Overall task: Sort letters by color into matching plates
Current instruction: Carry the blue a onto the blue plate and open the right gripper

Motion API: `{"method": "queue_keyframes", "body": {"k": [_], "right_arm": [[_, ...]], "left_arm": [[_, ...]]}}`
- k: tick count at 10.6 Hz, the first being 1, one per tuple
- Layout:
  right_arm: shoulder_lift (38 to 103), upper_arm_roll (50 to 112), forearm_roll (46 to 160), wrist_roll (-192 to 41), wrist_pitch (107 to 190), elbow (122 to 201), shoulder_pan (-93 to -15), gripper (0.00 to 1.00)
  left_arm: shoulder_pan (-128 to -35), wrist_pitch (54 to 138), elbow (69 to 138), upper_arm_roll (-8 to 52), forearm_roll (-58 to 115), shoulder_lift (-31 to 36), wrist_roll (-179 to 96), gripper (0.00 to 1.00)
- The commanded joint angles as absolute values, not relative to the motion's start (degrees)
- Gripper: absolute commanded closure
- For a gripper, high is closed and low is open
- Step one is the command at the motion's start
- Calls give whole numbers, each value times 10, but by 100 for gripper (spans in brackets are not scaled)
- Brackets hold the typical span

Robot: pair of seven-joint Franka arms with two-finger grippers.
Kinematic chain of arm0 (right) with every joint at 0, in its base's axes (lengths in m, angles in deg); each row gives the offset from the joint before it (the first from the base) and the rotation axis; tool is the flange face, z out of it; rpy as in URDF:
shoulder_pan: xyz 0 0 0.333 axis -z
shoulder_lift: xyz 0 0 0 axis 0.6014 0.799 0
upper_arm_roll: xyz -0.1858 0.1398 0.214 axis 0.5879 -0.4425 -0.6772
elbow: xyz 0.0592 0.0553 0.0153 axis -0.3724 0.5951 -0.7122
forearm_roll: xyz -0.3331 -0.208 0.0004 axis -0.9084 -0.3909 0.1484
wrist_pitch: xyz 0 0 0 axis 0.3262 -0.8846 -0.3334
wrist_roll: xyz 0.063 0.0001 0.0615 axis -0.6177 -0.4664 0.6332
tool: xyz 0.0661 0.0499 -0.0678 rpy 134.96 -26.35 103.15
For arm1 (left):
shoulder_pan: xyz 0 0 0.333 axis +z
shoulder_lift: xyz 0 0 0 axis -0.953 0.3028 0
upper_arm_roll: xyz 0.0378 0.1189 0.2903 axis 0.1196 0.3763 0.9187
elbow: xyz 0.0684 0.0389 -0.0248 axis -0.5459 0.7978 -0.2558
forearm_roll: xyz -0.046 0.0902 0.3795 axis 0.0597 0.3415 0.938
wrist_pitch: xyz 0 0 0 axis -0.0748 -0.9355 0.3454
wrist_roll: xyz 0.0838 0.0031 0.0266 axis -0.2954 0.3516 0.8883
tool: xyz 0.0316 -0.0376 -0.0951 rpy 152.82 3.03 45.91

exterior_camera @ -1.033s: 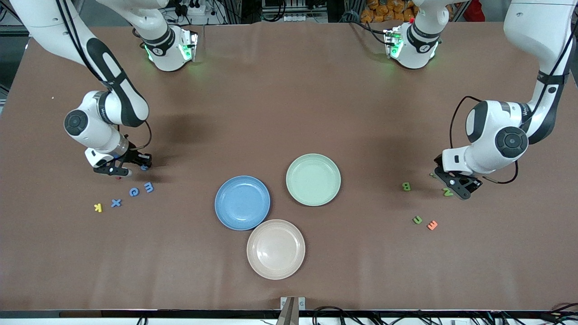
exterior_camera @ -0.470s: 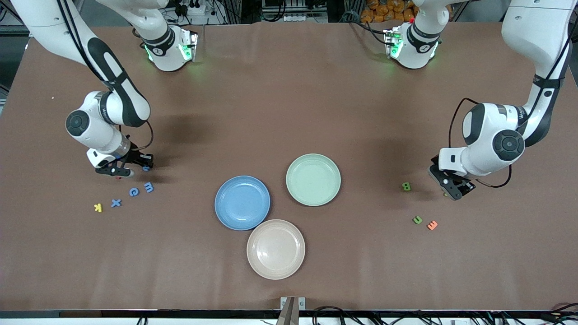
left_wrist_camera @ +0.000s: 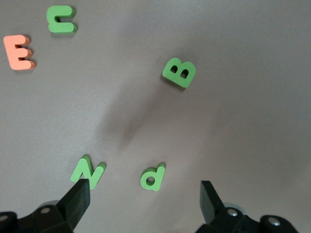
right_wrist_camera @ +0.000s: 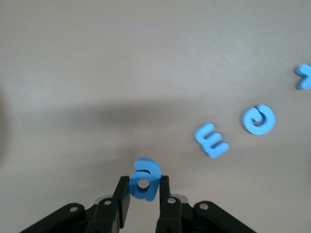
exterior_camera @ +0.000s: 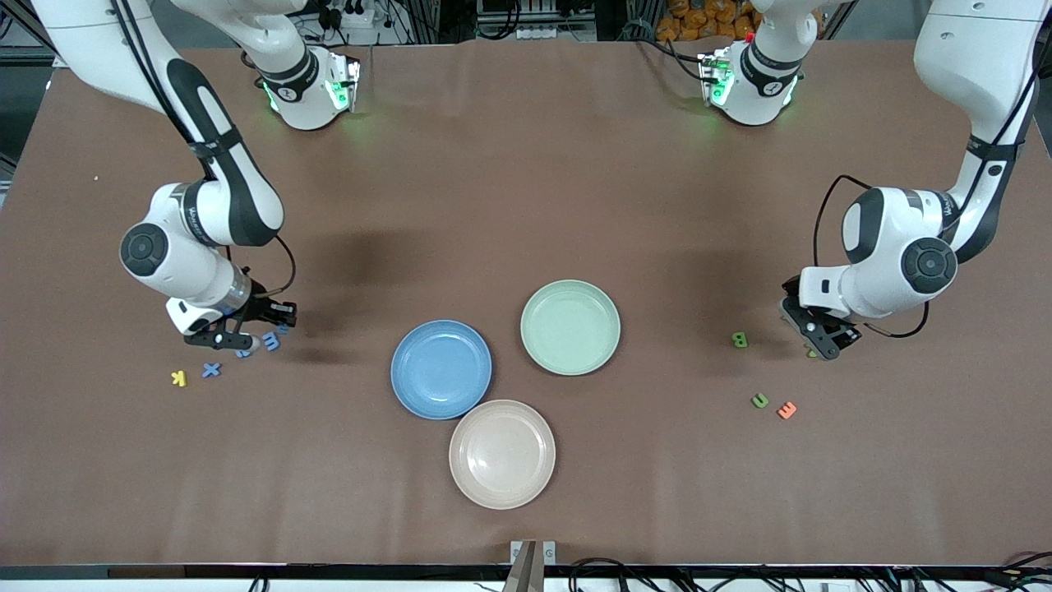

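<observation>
Currently a blue letter with a round hole (right_wrist_camera: 144,179) sits pinched between the fingers (right_wrist_camera: 123,198) of my right gripper (exterior_camera: 265,335), raised off the table (exterior_camera: 526,205) over the blue letters at the right arm's end. Just beside my fingertips lie a blue E (right_wrist_camera: 211,141) and a blue G (right_wrist_camera: 259,119); a blue X (exterior_camera: 211,370) and a yellow K (exterior_camera: 177,378) lie a little farther out, nearer the front camera.

My left gripper (exterior_camera: 818,345) hangs low over the green letters at the left arm's end, its fingers (left_wrist_camera: 77,196) spread wide and holding nothing. Between my fingertips lies a small green letter with a hole (left_wrist_camera: 153,177); a green N (left_wrist_camera: 88,172) lies just beside one fingertip. A green B (left_wrist_camera: 179,72) lies apart from them, toward the plates. A green C-shaped letter (left_wrist_camera: 61,19) and an orange E (left_wrist_camera: 19,51) lie near each other, nearer the front camera.

Between my two grippers, well apart from both, stand the blue plate (exterior_camera: 411,386) and the pale green plate (exterior_camera: 542,353), with a clear gap between them, both holding nothing. A beige plate (exterior_camera: 472,481) lies just beside the blue one, nearer the front camera.
</observation>
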State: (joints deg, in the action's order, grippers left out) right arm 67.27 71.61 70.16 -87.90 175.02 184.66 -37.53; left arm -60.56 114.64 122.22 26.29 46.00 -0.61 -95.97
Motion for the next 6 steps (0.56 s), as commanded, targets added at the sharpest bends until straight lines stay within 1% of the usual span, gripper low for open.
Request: {"method": "queue_keyframes", "body": {"k": [1, 2, 4, 6], "right_arm": [[708, 716, 710, -952, 1728, 1764, -435, 87], [721, 716, 710, -967, 1728, 1742, -451, 87], [755, 716, 711, -1005, 1729, 1693, -493, 87], [798, 716, 730, -1030, 1729, 1625, -535, 87]], "left_arm": [[-576, 1199, 1267, 247, 441, -22, -991, 0], [-568, 1205, 1271, 238, 441, -22, -992, 0], [-566, 1205, 1270, 237, 441, -22, -992, 0], [-570, 1204, 1270, 234, 440, -36, -986, 0]]}}
